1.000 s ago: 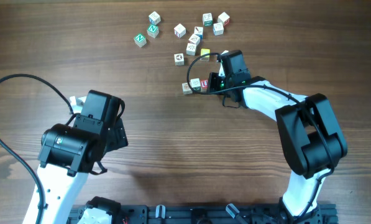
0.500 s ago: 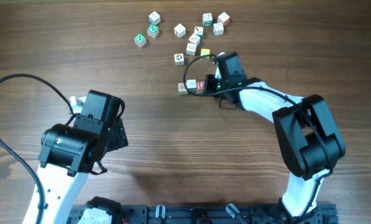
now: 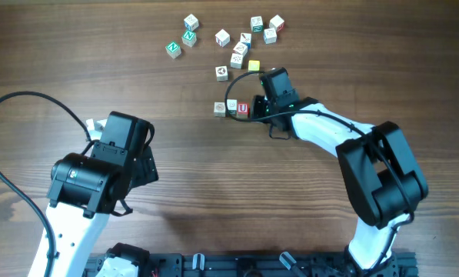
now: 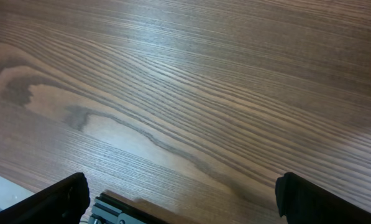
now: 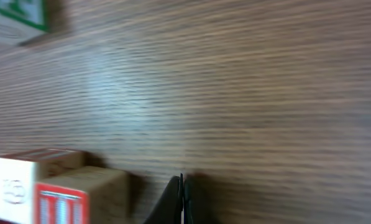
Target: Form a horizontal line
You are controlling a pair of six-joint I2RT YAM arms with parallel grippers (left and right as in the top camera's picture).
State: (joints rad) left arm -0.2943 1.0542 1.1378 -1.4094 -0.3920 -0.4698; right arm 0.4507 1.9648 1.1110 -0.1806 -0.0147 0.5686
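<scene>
The right gripper was clenched, its two fingers pressed tip to tip with nothing between them, low over the table. It sat just beside the red "U" cube, which formed the right end of the row of three cubes. Whether the tips touched that cube could not be told. The row ran straight from left to right, about midway between the table's left and right edges and nearer its far edge. A scatter of loose cubes lay closer still to the far edge. The left gripper hung released toward the near left corner, its fingers wide apart and holding nothing.
</scene>
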